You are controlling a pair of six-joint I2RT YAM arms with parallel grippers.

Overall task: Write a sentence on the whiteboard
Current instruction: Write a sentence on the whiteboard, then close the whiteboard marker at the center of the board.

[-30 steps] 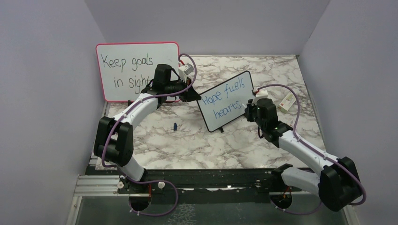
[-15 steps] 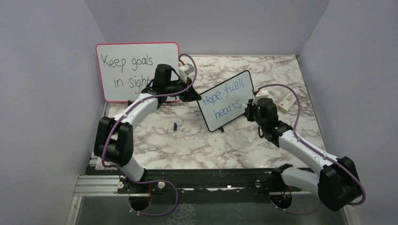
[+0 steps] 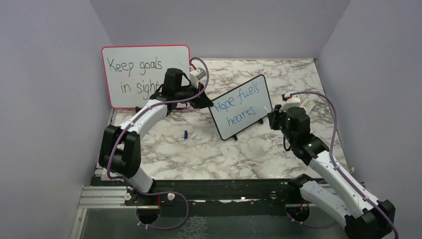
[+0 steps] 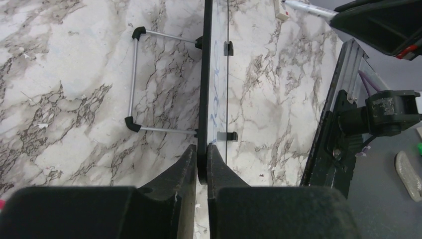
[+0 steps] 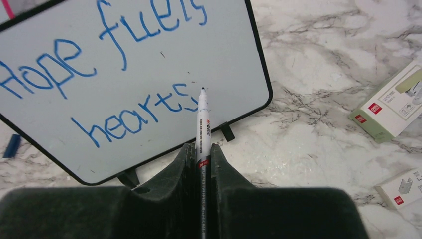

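Left hand pinches whiteboard edge. Right hand clamps marker, tip near "hearts". Sentence reads "Hope fuels hearts"; pink board: "Keep goals in sight".

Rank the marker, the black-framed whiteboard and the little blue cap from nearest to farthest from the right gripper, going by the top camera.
1. marker: clamped in the right gripper itself.
2. whiteboard: standing just left of the marker's tip.
3. blue cap: lying much farther left, past the board's near corner.
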